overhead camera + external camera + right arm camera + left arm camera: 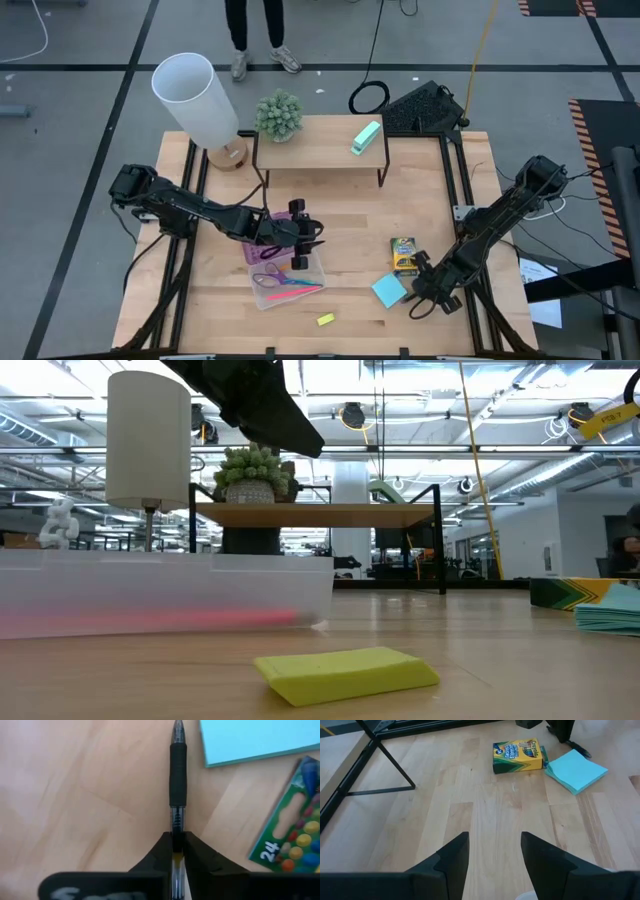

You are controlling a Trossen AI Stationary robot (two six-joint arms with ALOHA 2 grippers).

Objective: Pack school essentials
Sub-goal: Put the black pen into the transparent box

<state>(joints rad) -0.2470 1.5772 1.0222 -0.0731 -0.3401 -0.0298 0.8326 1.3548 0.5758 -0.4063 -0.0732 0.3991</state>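
Note:
My right gripper (177, 845) is low at the table's near right, shut on a black pen (178, 775) beside the blue sticky-note pad (389, 290) and the yellow-green crayon box (404, 256). My left gripper (492, 855) hovers open over the wood, just above the clear case (290, 280) at mid-table. Purple-handled scissors (272, 281) and a pink pencil (300, 291) lie in that case. A small yellow eraser (325, 319) lies flat on the table near the front edge, large in the low view (345, 672). My right gripper pinches the pen's clear barrel (177, 827) between its two fingers, just behind the black rubber grip. The pen runs along the fingers and sticks out ahead of them, its tip beside the sticky-note pad (255, 740). Whether it is lifted off the table I cannot tell.
A low shelf (320, 150) stands at the back, bearing a potted plant (278, 115) and a mint-green block (366, 138). A white lamp (195, 95) stands at the back left. A person's legs (255, 30) show beyond the far edge. Bare wood lies between case and crayon box.

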